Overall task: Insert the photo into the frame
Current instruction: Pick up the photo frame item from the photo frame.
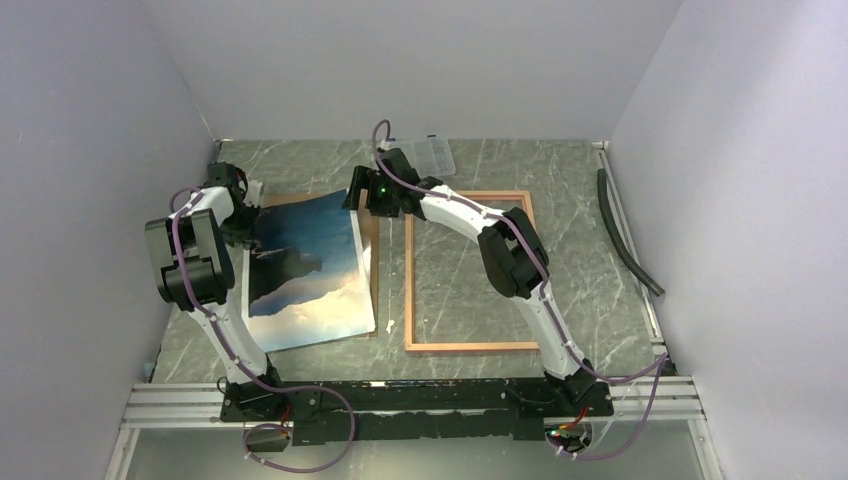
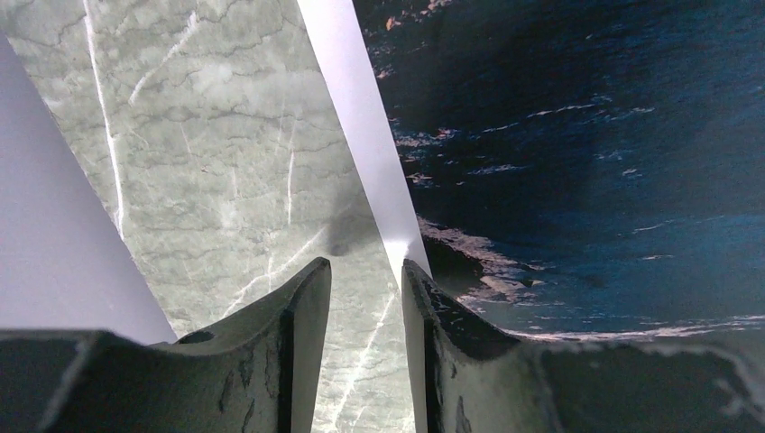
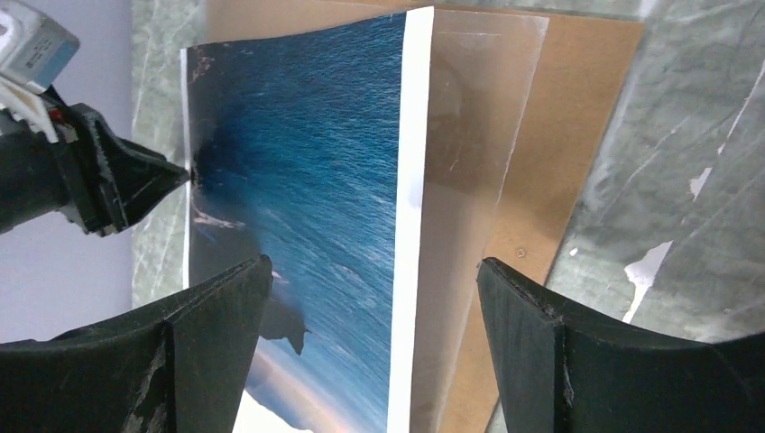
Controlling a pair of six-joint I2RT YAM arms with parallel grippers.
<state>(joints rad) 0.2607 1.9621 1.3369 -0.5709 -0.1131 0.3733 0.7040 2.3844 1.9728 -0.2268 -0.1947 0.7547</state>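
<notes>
The photo (image 1: 305, 270), blue sea with dark mountains and pale sky, lies left of centre, partly over a brown backing board (image 3: 577, 135) and a glossy clear sheet (image 3: 469, 180). The frame (image 1: 410, 290) lies flat to its right, its tan wood-coloured edges showing. My left gripper (image 1: 250, 218) is at the photo's left edge. Its jaws (image 2: 365, 266) stand a little apart with bare table between them, and the white border (image 2: 361, 117) meets the right fingertip. My right gripper (image 1: 362, 195) hovers open and empty above the photo's far right corner, straddling its white right border (image 3: 372, 271).
A small clear compartment box (image 1: 432, 155) stands at the back by the right arm. A black hose (image 1: 625, 230) and a metal rail run along the right edge. Walls close in the left, back and right sides.
</notes>
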